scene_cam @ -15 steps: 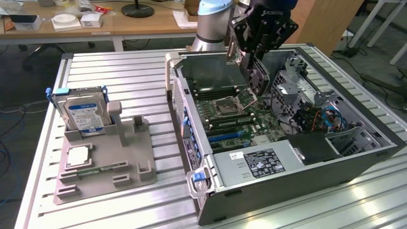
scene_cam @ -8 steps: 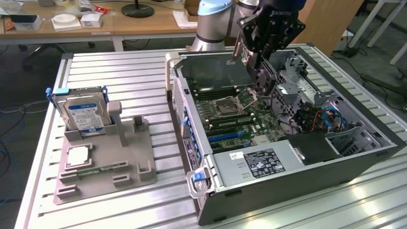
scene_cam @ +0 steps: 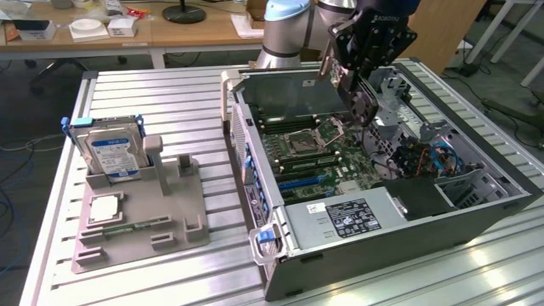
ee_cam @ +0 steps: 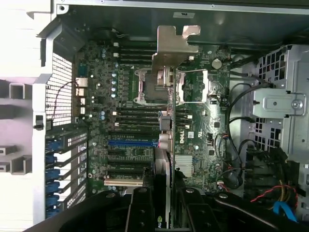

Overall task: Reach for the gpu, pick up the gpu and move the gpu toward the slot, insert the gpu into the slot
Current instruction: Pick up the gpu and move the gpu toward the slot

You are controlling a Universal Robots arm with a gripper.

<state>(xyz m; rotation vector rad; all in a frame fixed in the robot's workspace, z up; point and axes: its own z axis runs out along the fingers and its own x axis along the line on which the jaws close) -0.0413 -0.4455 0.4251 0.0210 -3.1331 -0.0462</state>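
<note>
My gripper (scene_cam: 355, 75) hangs over the open computer case (scene_cam: 255, 159), shut on the gpu (scene_cam: 364, 105). The gpu is a thin dark card held on edge above the motherboard (scene_cam: 327, 159). In the wrist view the gpu (ee_cam: 165, 145) runs edge-on between my black fingers (ee_cam: 140, 208), with its silver bracket (ee_cam: 171, 46) at the far end. The long blue slot (ee_cam: 133, 143) lies on the board just beside the card's line. In the exterior view that slot (scene_cam: 299, 182) sits below and toward the exterior view's left of the card. The card is clear of the board.
A grey fixture (scene_cam: 136, 217) on the slatted table holds a blue-labelled hard drive (scene_cam: 114, 153) and a processor chip (scene_cam: 102, 209). Inside the case are the power supply (scene_cam: 357, 217), a metal drive cage (ee_cam: 280, 106), loose cables (scene_cam: 437, 159) and the processor socket (ee_cam: 193, 87).
</note>
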